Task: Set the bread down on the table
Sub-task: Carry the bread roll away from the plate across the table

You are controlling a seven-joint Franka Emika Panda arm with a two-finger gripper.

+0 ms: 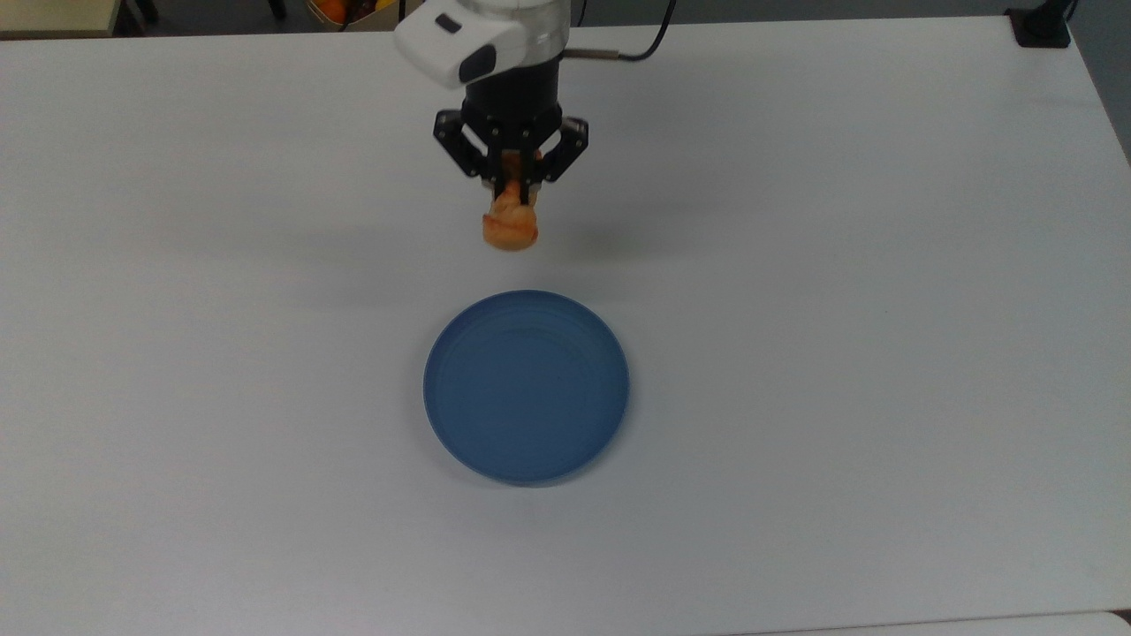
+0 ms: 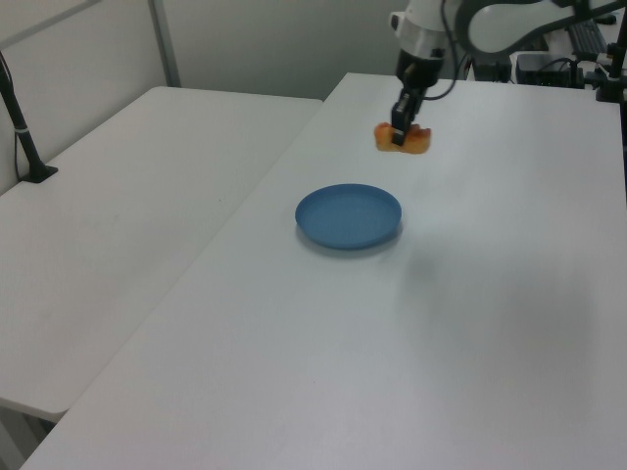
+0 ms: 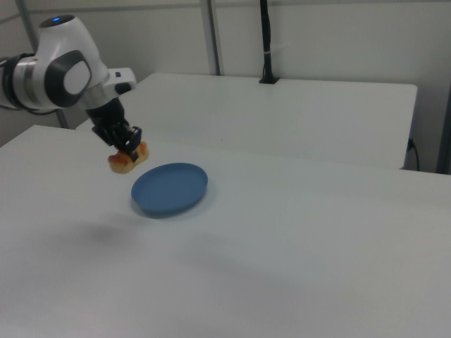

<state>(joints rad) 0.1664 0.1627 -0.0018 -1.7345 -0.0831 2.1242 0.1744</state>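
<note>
The golden-orange bread hangs pinched in my gripper, which is shut on it. It is above the white table, beyond the blue plate's far rim in the top view. In the left view the bread sits under the gripper, up and to the right of the plate. In the right view the bread is held by the gripper just left of the plate. The bread does not touch the table.
The round blue plate lies bare in the middle of the table; it appears as plate and plate in the side views. A second white table adjoins. A black post stands on it.
</note>
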